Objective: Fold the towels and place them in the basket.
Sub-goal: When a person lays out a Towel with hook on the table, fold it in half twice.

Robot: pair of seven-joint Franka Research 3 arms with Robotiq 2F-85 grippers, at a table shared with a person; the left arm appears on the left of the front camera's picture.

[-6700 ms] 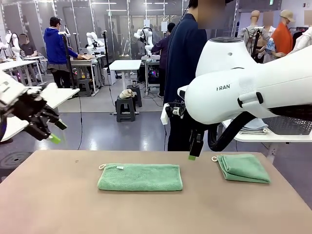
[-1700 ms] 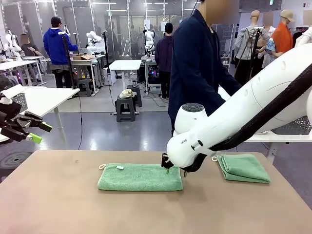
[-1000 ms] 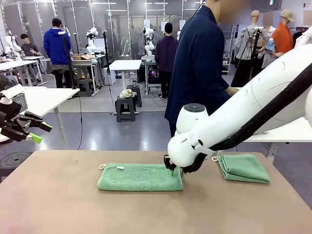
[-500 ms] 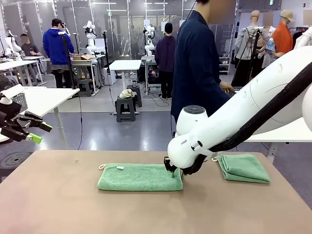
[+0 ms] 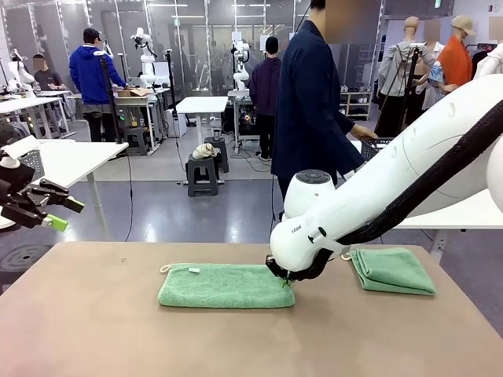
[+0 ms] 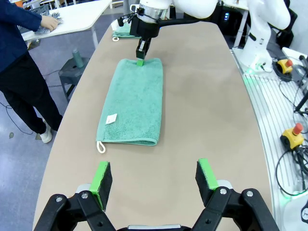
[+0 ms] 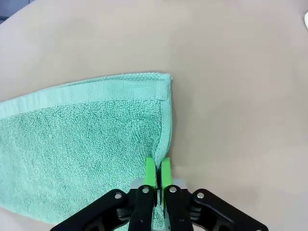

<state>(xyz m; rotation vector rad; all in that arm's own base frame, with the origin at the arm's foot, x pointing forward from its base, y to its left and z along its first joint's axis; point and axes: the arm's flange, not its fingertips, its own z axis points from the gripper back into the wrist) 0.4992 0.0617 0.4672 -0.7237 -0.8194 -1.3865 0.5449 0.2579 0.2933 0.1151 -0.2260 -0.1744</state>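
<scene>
A mint-green towel lies folded lengthwise in the middle of the table, its white loop and label at its left end. My right gripper is down at the towel's right end. In the right wrist view its fingers are shut on the towel's short edge. A second towel, folded small, lies at the right. My left gripper hangs open off the table's left, with nothing between its pads. A dark mesh basket shows by the person's hand behind my right arm.
A person in a dark jacket stands at the far side, turned toward a white side table on the right. The tan table has bare room to the left of and in front of the towel.
My right arm has come down from above the table to the towel's right end, and its fingers have closed on the edge. The left arm has drawn back a little.
</scene>
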